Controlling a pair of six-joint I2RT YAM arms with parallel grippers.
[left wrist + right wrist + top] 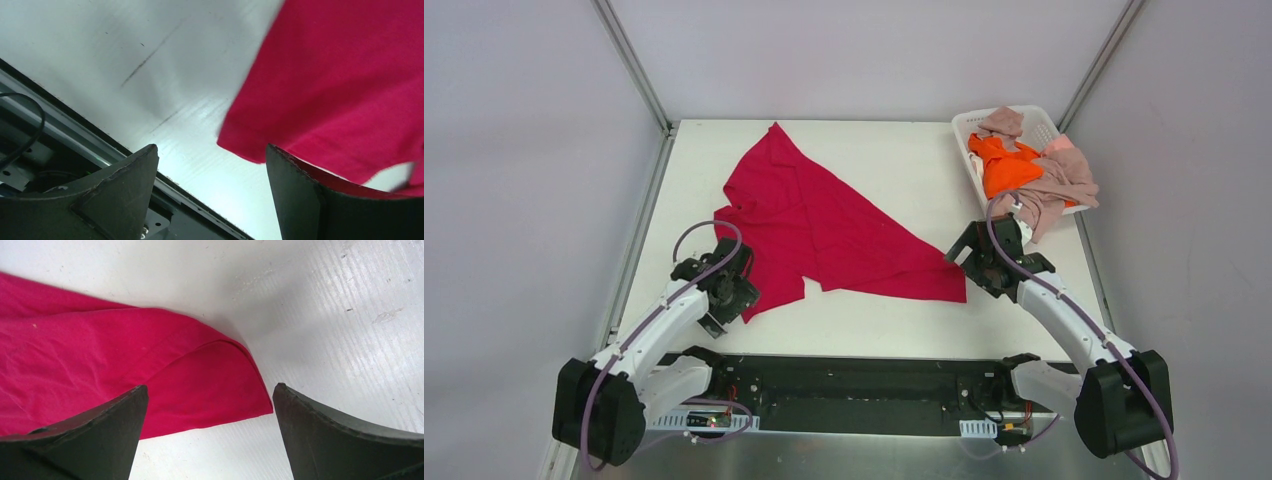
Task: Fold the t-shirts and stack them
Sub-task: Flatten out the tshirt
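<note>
My left gripper (727,296): jaws apart, at near-left hem of 1 crimson t-shirt (824,225), which is spread crumpled on the table (904,155). My right gripper (965,262): jaws apart, over its right corner. Farther right, 1 basket (962,130): 1 orange t-shirt (1009,170), pink-beige t-shirts (1064,180), count unclear.

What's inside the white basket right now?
An orange t-shirt sits among dusty pink t-shirts, which spill over the near rim of the basket. Anything beneath that pile is covered.
</note>
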